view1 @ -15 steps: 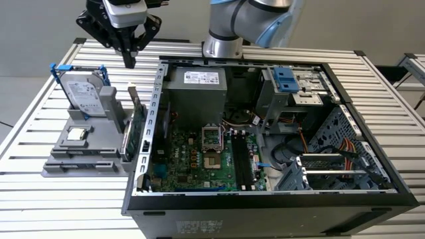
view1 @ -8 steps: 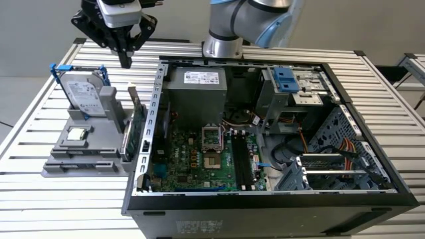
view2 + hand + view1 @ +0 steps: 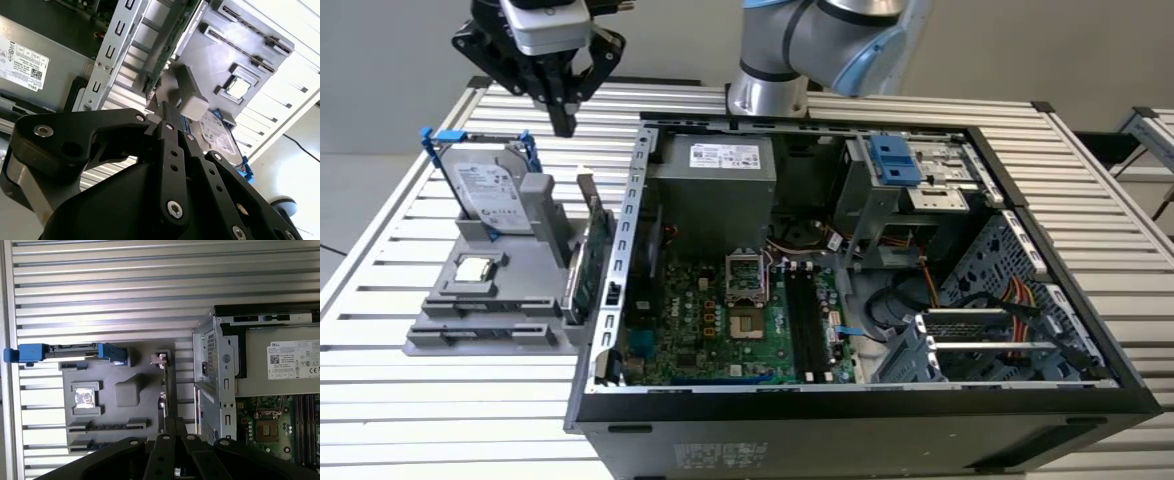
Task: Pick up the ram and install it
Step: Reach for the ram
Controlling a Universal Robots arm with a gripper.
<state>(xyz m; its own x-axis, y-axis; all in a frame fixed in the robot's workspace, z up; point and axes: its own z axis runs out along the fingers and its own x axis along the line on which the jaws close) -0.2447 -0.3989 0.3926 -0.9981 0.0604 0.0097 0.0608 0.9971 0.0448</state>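
My gripper (image 3: 563, 126) hangs shut above the grey parts holder (image 3: 440, 335), between the hard drive (image 3: 490, 196) and the upright green card (image 3: 595, 262). I see nothing between its fingers (image 3: 170, 426). A thin dark strip, which I take for the ram (image 3: 93, 444), lies edge-on in a slot of the holder (image 3: 127, 390), apart from the gripper (image 3: 175, 424) and partly hidden by its body. In the second wrist view the fingertips (image 3: 161, 111) meet near the green card's edge (image 3: 165, 60).
The open computer case (image 3: 638, 190) stands at the exterior view's right of the holder, with the motherboard (image 3: 707, 320) and its long memory slots (image 3: 809, 325) exposed. A small silver chip (image 3: 476, 268) sits on the holder. The slatted table (image 3: 400, 400) extends around.
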